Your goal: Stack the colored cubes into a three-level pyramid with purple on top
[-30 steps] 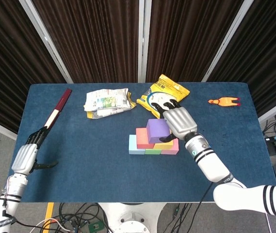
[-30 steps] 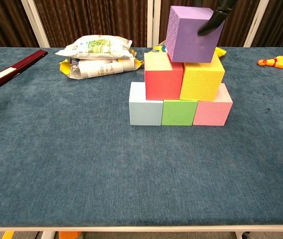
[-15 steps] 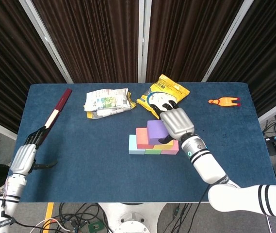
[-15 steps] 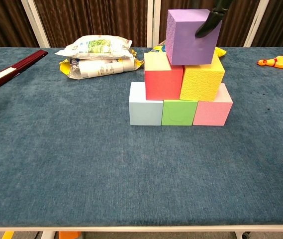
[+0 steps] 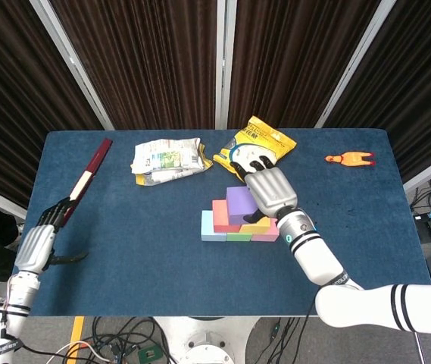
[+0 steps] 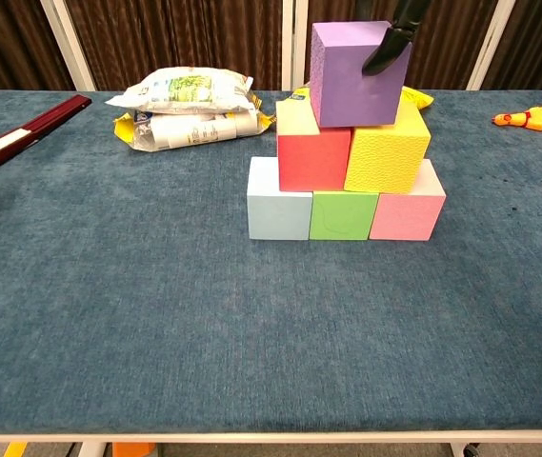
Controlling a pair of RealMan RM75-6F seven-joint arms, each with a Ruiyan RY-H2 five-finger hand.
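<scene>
A light blue cube [image 6: 278, 211], a green cube [image 6: 340, 215] and a pink cube [image 6: 406, 211] form the bottom row. On them stand a red cube [image 6: 311, 157] and a yellow cube [image 6: 387, 152]. The purple cube [image 6: 351, 76] sits on top of those two, slightly skewed. My right hand [image 5: 268, 189] grips it from the right; one fingertip [image 6: 390, 43] shows on its upper right corner in the chest view. In the head view the purple cube [image 5: 239, 203] peeks out left of that hand. My left hand [image 5: 37, 244] hovers by the table's front left edge, fingers apart, holding nothing.
A red and white stick [image 5: 90, 171] lies at the far left. A crumpled printed packet [image 5: 166, 159] and a yellow bag [image 5: 264, 140] lie behind the stack. An orange rubber chicken [image 5: 349, 158] lies at the far right.
My right hand has shifted the purple cube to the left, so it now sits more centrally over the red and yellow cubes. The left hand has not moved.
</scene>
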